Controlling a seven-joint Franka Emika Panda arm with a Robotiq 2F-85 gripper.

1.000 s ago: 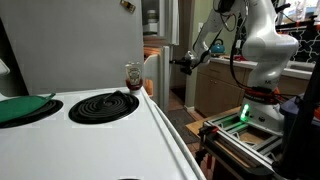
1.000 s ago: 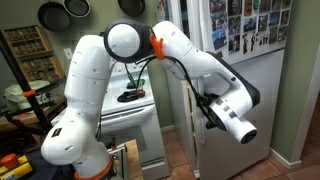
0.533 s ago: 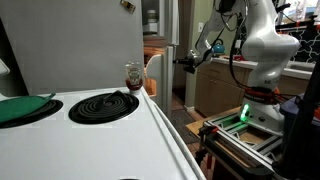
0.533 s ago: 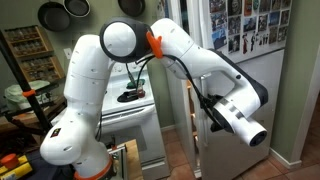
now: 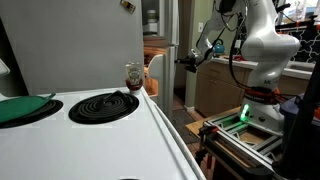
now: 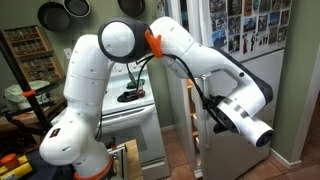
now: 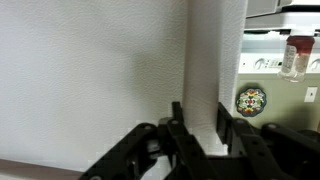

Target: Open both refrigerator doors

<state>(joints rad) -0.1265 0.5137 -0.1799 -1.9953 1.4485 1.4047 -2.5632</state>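
Observation:
The refrigerator stands beside the stove. Its grey side wall fills the left of an exterior view. The door covered in photos looks open. The other door stands ajar, and the lit inside shows past it. My gripper is at that door's edge, also seen in the other exterior view. In the wrist view the gripper is shut on a white vertical door handle, with one black finger on each side of it.
A white stove with a black coil burner and a green lid is in the foreground. A small container stands at the stove's side edge, by the refrigerator. The arm's base sits on a metal frame. Wooden cabinets are behind.
The arm's wrist has swung outward in the exterior view with the photos, drawing the held door slightly further open. The grip on the handle is unchanged.

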